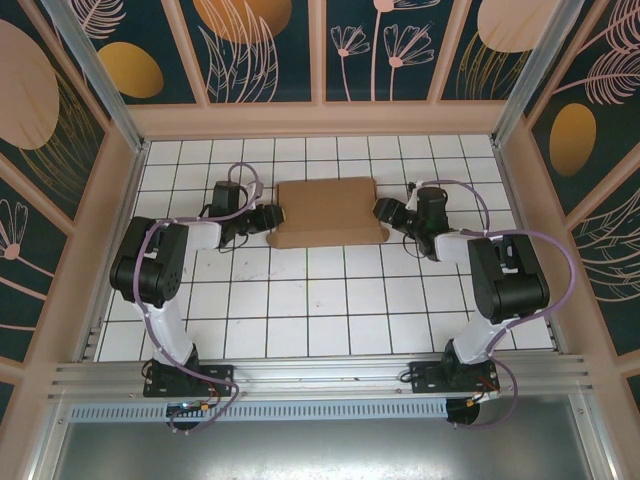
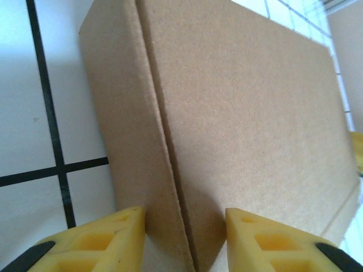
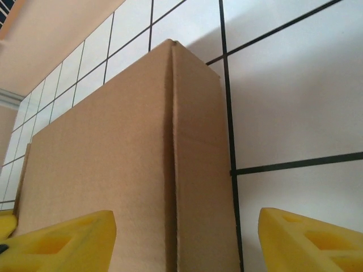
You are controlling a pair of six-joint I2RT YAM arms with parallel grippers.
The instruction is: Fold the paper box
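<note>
Left wrist view: our left pincer [image 2: 184, 221] stands released, its yellow fingers [image 2: 113, 238] parted on either side of one edge of the paper box [image 2: 244, 113], a shallow, raised form of plain brown corrugated cardboard; in the right wrist view our right pincer [image 3: 186, 226] is released too, spread wide astride the opposite edge; from above, we see the box lying flat on the white tiled tabletop [image 1: 300, 310], toward its far side, between both pincers.

Desk [image 1: 330, 310]: white tiles, thin black grid, brightly lit right across.
Wall panels [image 1: 260, 45]: dark teal, peach leaves and flowers, gold ovals, on three sides.
Wooden frame [image 1: 320, 118]: pale, skirting the desk edge.
Rail [image 1: 320, 378]: silver metal, along the near side.
Light: even, shadows soft.
</note>
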